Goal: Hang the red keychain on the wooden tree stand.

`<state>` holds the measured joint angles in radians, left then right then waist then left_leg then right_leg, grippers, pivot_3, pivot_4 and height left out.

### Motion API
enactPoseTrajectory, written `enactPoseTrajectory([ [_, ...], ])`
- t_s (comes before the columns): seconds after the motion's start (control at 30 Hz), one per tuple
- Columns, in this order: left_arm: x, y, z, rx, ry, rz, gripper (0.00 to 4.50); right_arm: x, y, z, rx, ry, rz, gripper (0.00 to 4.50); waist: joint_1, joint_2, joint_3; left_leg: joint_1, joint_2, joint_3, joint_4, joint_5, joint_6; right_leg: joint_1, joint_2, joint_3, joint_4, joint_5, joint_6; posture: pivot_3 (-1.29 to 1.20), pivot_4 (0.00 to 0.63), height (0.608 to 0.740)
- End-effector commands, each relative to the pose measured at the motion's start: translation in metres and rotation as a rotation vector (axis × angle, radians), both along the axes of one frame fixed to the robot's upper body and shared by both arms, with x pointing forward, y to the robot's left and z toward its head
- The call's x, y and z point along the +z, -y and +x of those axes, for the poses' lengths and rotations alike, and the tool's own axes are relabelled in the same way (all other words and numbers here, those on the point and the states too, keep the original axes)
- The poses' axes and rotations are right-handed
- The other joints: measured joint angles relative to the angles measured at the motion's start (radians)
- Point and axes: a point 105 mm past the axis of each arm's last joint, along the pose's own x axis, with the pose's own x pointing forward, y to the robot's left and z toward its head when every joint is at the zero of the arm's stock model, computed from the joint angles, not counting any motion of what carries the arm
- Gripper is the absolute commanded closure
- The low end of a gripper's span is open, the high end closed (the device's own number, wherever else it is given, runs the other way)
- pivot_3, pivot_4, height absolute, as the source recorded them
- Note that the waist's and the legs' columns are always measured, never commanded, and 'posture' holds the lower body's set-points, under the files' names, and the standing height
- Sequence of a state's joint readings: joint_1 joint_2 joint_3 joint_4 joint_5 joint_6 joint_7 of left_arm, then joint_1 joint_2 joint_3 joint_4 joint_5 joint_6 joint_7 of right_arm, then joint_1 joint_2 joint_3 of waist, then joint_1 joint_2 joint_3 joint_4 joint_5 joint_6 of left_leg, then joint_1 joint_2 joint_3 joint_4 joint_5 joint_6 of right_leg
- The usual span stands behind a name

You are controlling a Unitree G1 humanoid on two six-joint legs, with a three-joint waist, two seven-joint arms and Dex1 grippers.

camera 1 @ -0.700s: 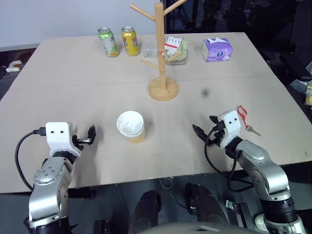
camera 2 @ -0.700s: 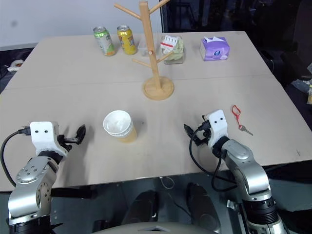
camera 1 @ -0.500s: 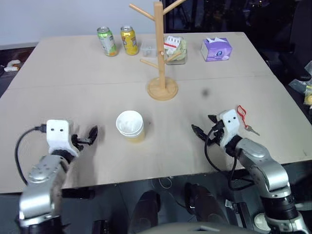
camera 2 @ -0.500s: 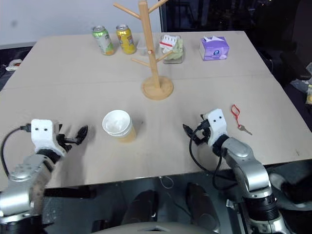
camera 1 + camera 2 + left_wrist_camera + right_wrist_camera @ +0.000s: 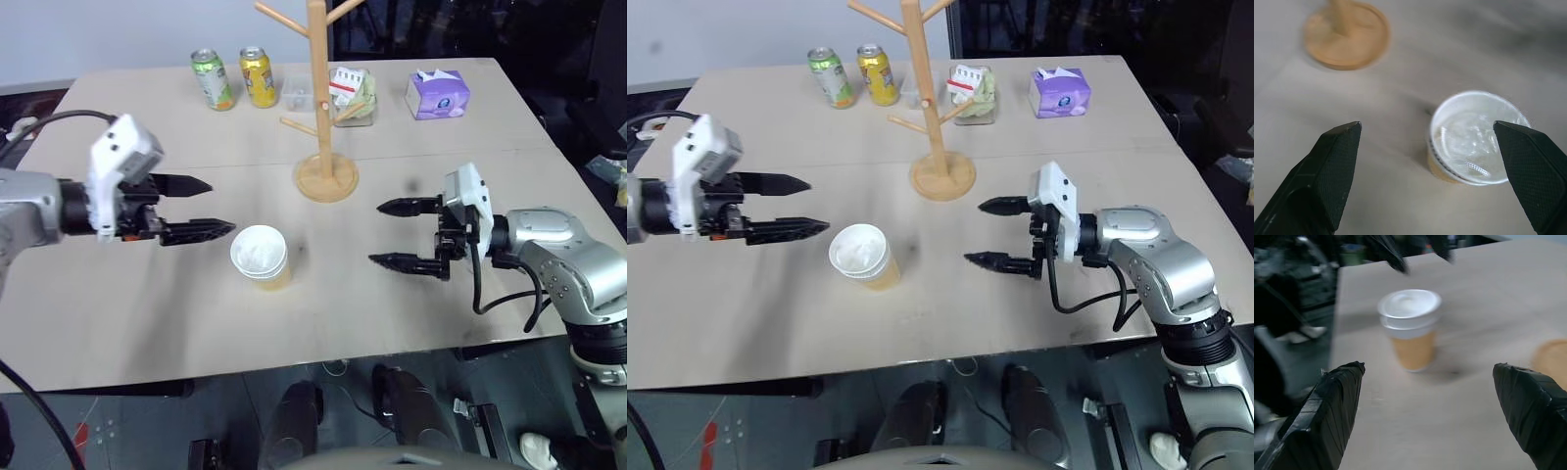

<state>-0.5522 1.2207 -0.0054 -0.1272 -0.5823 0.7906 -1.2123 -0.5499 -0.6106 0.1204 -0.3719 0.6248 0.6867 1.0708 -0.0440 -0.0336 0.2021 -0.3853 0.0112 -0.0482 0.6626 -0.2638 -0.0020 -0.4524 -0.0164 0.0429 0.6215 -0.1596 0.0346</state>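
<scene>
The wooden tree stand [image 5: 327,179] rises from its round base at the table's middle back, with angled pegs up the pole. Its base also shows in the left wrist view [image 5: 1347,34]. The red keychain is hidden; my right arm covers the spot on the table where it could lie. My left gripper [image 5: 220,206] hovers open just left of a paper cup, pointing right. My right gripper [image 5: 377,233] hovers open to the right of the cup, pointing left, with nothing between its fingers.
An open paper cup [image 5: 261,257] stands between the two grippers, in front of the stand. Two cans [image 5: 213,80] [image 5: 258,76], a jar of packets [image 5: 351,98] and a purple tissue box [image 5: 438,95] line the table's far edge.
Both arms have lifted from near the table's front edge and swung inward, so the grippers now face each other across the cup. The keychain beside the right wrist has become covered.
</scene>
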Motion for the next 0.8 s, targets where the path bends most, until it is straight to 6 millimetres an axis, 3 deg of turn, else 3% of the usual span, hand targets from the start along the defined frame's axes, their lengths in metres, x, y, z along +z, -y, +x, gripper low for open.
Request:
enactPoseTrajectory([
  [0.03, -0.008, 0.0, 0.004, -0.08, -0.006, 0.107, 0.07, 0.015, -0.008, -0.013, 0.061, 0.048, 0.02, 0.0, -0.002, 0.0, 0.0, 0.0, 0.0, 0.0, 0.0, 0.0, 0.0, 0.0, 0.0, 0.0, 0.0, 0.0, 0.0, 0.0, 0.15, 0.74],
  [0.27, -0.029, 0.009, 0.022, -0.205, -0.032, 0.202, 0.07, 0.022, -0.017, -0.023, 0.048, 0.06, 0.053, 0.0, 0.004, 0.0, 0.0, -0.001, 0.0, 0.0, 0.006, 0.0, 0.0, 0.0, 0.0, 0.001, 0.004, -0.001, -0.001, 0.0, 0.15, 0.74],
  [0.33, -0.032, 0.014, 0.024, -0.248, -0.037, 0.203, 0.45, 0.021, -0.017, -0.025, 0.032, 0.061, 0.055, 0.0, 0.004, 0.0, 0.0, -0.002, -0.001, 0.001, 0.007, 0.0, 0.0, 0.0, -0.001, 0.001, 0.004, -0.001, -0.001, 0.0, 0.15, 0.74],
  [0.4, -0.032, 0.017, 0.025, -0.271, -0.037, 0.201, 1.13, 0.021, -0.016, -0.026, 0.017, 0.06, 0.054, 0.0, 0.004, 0.0, 0.0, -0.002, -0.001, 0.0, 0.007, 0.0, 0.0, 0.0, -0.001, 0.001, 0.004, -0.001, -0.001, 0.0, 0.15, 0.74],
  [0.63, -0.028, 0.021, 0.029, -0.293, -0.031, 0.202, 4.39, 0.021, -0.013, -0.024, -0.02, 0.066, 0.057, 0.0, 0.002, 0.0, 0.0, -0.001, 0.0, 0.0, 0.007, 0.0, 0.0, 0.0, 0.0, 0.001, 0.004, -0.001, -0.001, 0.0, 0.15, 0.74],
  [0.8, -0.025, 0.007, 0.03, -0.217, -0.029, 0.185, 4.46, 0.019, -0.012, -0.02, -0.042, 0.063, 0.061, 0.0, 0.002, 0.0, 0.0, -0.001, 0.0, 0.0, 0.007, 0.0, 0.0, 0.0, 0.0, 0.001, 0.005, 0.0, 0.0, 0.0, 0.15, 0.74],
])
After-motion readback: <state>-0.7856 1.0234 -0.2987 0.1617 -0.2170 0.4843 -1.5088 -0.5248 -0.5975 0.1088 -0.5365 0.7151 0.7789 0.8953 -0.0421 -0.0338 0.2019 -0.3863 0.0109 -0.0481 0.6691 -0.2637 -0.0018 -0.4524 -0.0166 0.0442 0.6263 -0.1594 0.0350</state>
